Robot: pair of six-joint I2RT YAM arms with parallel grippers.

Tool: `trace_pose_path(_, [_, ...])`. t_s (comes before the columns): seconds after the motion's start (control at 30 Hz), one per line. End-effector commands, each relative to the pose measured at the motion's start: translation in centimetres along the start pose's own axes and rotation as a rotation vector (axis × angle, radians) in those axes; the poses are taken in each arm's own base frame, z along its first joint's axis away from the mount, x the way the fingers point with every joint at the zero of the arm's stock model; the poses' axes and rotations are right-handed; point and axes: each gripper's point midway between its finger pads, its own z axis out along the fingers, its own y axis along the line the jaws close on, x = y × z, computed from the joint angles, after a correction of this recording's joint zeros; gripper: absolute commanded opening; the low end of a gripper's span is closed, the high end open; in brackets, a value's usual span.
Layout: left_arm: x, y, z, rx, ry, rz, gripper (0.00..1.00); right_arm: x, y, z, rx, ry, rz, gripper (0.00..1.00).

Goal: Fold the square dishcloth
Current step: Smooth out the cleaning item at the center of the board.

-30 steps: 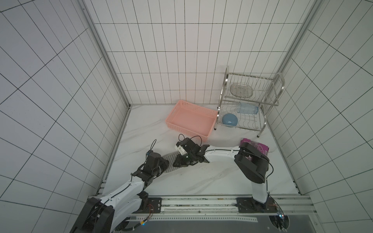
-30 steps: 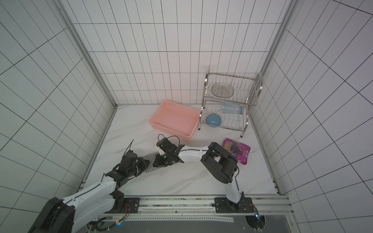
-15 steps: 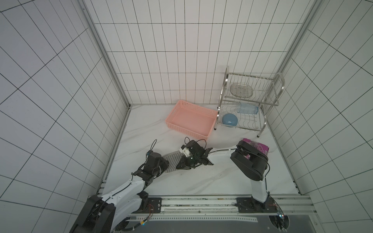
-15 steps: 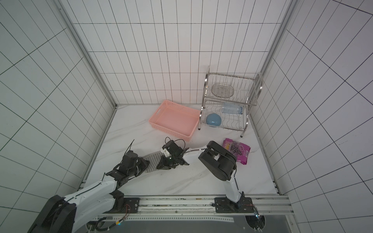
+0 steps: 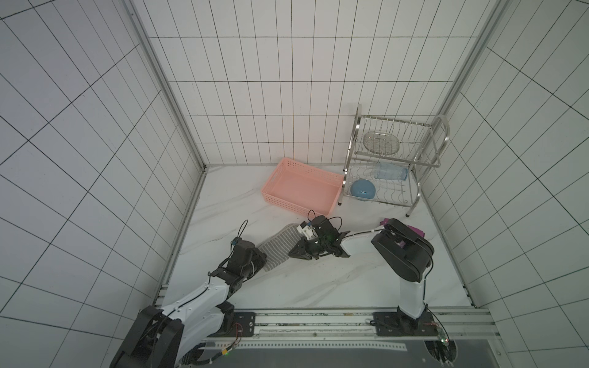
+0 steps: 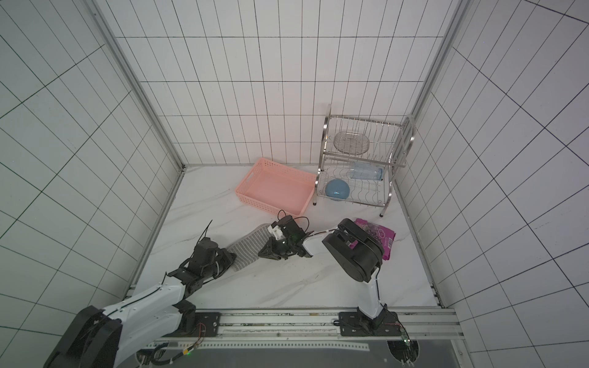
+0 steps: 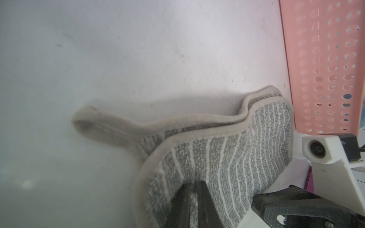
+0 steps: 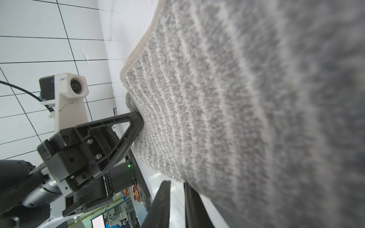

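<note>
You are working in a white-tiled booth. Tiled walls (image 5: 95,127) close in on the left, back and right, and a white, grey-veined table (image 5: 318,286) fills the space between them. A metal rail (image 5: 318,321) along its near edge carries both arm bases. From left to right on the table you have the square dishcloth (image 5: 280,245) lying left of centre and a pink basket (image 5: 293,205) behind it toward the back wall. A wire dish rack (image 5: 395,121) stands just beside the basket, holding a blue bowl (image 5: 362,189) and a clear cup (image 5: 390,172). A purple packet (image 6: 379,237) lies near the right wall, partly hidden by your right arm. Your left gripper (image 5: 262,257) sits at the dishcloth's near left end. In the left wrist view its fingers (image 7: 205,203) are clenched with striped fabric between them, and the cloth lies doubled, one bound edge over another. Your right gripper (image 5: 294,251) sits at the dishcloth's right end, near the basket but apart from it. In the right wrist view its fingers are part open with the tips at the cloth's edge, and the fabric rises from there close past the lens, blurred.
</note>
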Motion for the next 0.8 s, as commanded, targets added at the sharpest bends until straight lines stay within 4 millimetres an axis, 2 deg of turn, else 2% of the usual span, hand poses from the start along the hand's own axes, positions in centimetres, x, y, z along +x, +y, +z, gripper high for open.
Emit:
trace_pose_path(0.0, [0.0, 0.2, -0.5, -0.014, 0.0, 0.003, 0.13, -0.3, 2.5, -0.9, -0.056, -0.032, -0.045, 0.18])
trace_pose_path(0.2, [-1.0, -2.5, -2.8, 0.067, -0.036, 0.016, 0.19, -1.6, 4.4, -0.9, -0.064, -0.118, -0.081, 0.18])
trace_pose_path(0.37, [-1.1, -3.8, -4.0, 0.135, -0.046, 0.023, 0.21, -2.8, 2.8, 0.0, -0.029, -0.145, -0.037, 0.15])
trace_pose_path(0.6, [0.6, -2.3, -2.2, 0.105, 0.035, 0.007, 0.2, -4.4, 0.6, -0.6, 0.004, -0.177, -0.005, 0.15])
trace_pose_path(0.77, [1.2, -0.1, -0.8, 0.026, 0.059, -0.018, 0.18, -5.0, -0.8, -1.8, 0.034, -0.196, -0.004, 0.15])
